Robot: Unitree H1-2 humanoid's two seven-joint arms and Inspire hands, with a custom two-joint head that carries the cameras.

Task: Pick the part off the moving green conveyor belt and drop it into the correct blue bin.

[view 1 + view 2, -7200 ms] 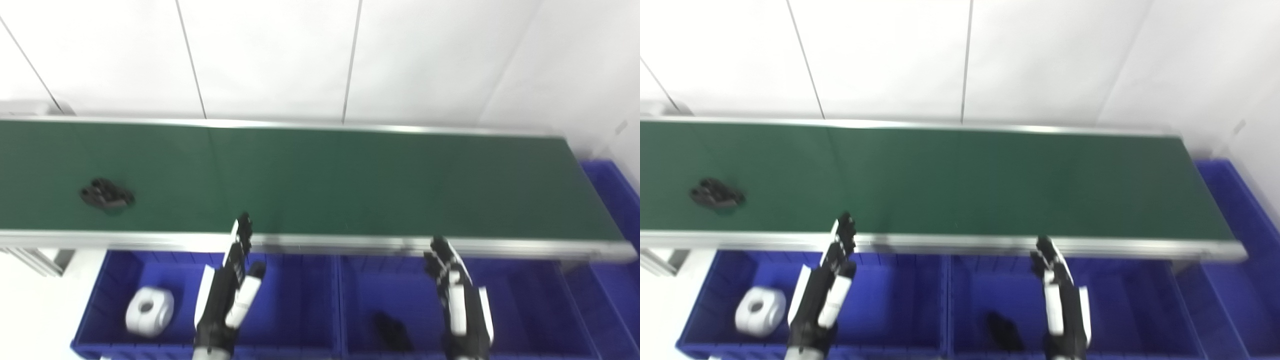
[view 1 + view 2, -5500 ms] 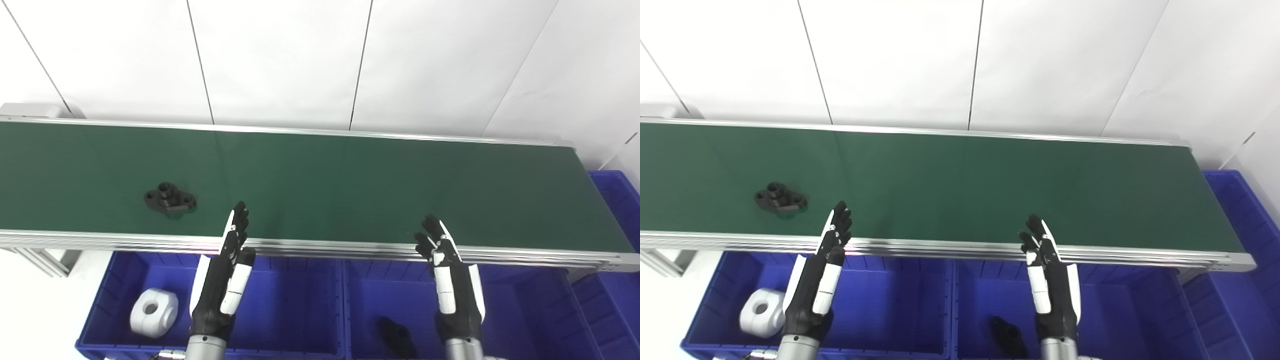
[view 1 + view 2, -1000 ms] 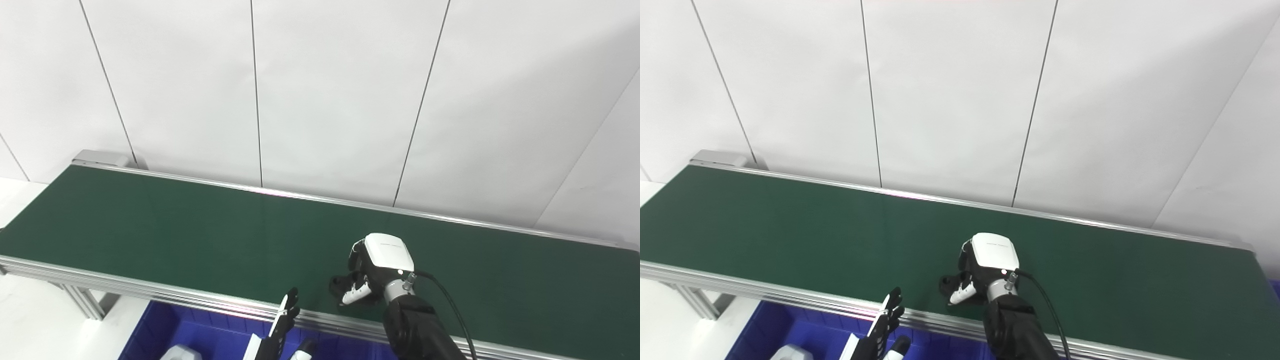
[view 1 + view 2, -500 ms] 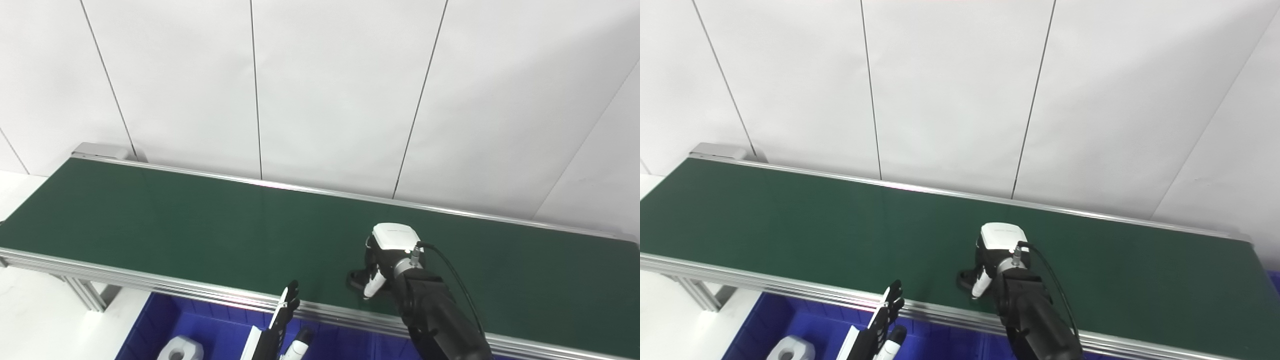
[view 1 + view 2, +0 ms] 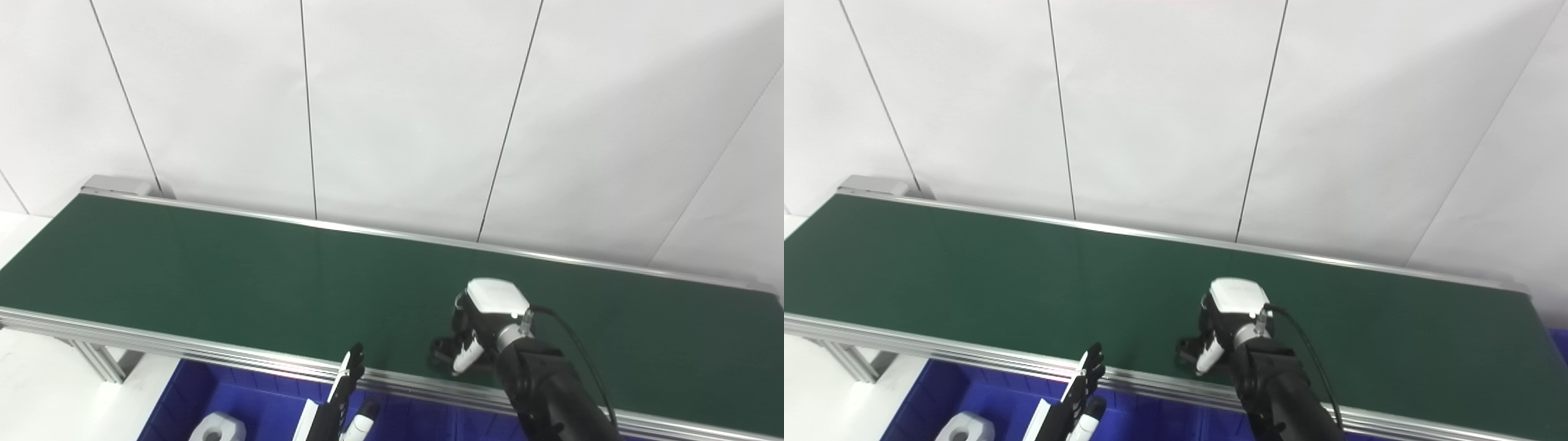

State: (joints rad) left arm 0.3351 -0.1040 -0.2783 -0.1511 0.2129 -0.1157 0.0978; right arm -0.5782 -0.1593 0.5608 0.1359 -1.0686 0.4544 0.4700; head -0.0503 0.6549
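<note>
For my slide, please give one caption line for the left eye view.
Right hand closes on a black part on the green conveyor belt; left hand waits open.

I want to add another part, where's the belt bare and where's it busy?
The green belt is bare from its left end up to the right hand, and again right of it. It is crowded where that hand closes on the black part, near the front rail.

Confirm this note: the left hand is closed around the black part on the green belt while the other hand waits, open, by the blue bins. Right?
Not quite: the hands are swapped. The right hand is on the black part on the green belt, as the left eye view shows; the left hand waits, open, by the blue bins.
</note>
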